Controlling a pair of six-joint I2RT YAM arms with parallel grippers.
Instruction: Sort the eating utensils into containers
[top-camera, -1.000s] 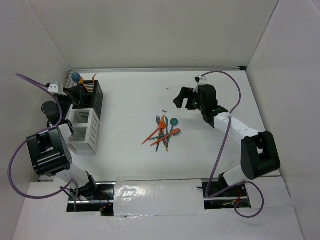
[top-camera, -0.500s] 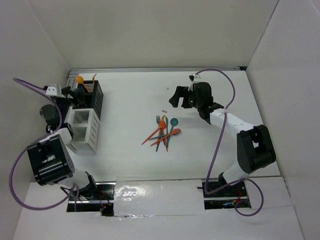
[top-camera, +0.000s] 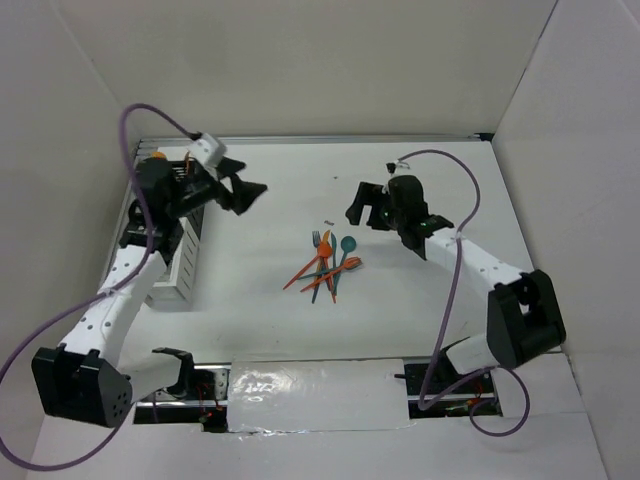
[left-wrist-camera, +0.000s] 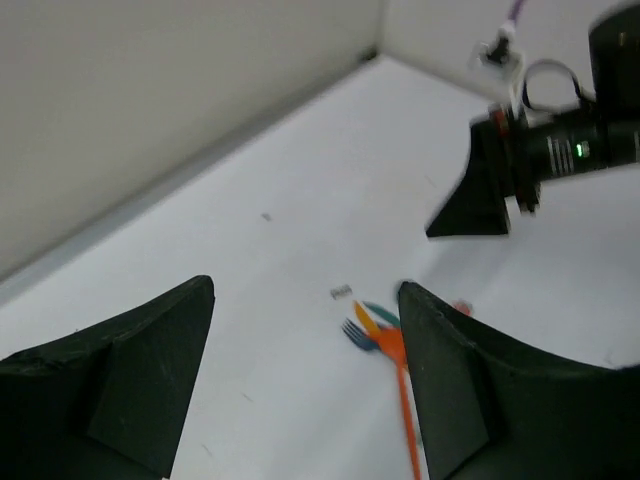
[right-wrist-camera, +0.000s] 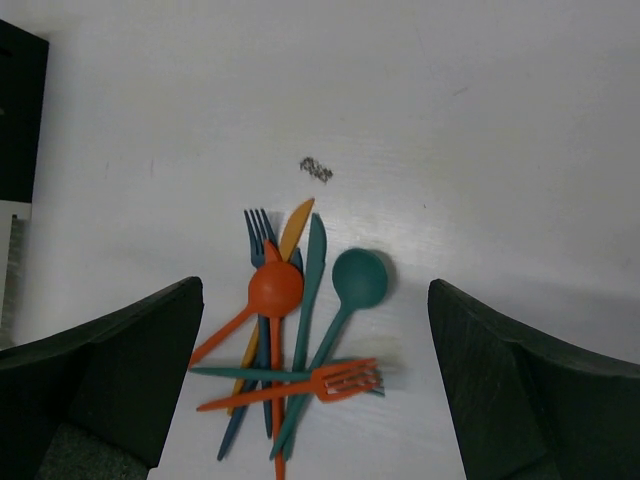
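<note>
While right end effector (right-wrist-camera: 315, 285) gapes | utensils (right-wrist-camera: 290, 320) heaped nearby | containers (top-camera: 187, 262) seemingly part-hidden

I could read no text, label, brand or number anywhere. A small grey scrap (right-wrist-camera: 318, 169) just ahead of my right gripper (right-wrist-camera: 315, 290) was too small to make out.

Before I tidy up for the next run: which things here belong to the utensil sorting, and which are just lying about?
Job: orange spoon, teal spoon, orange fork, blue fork, teal knife; white bins at the left.
Lying about: small grey scrap; shiny strip at the near edge.
</note>
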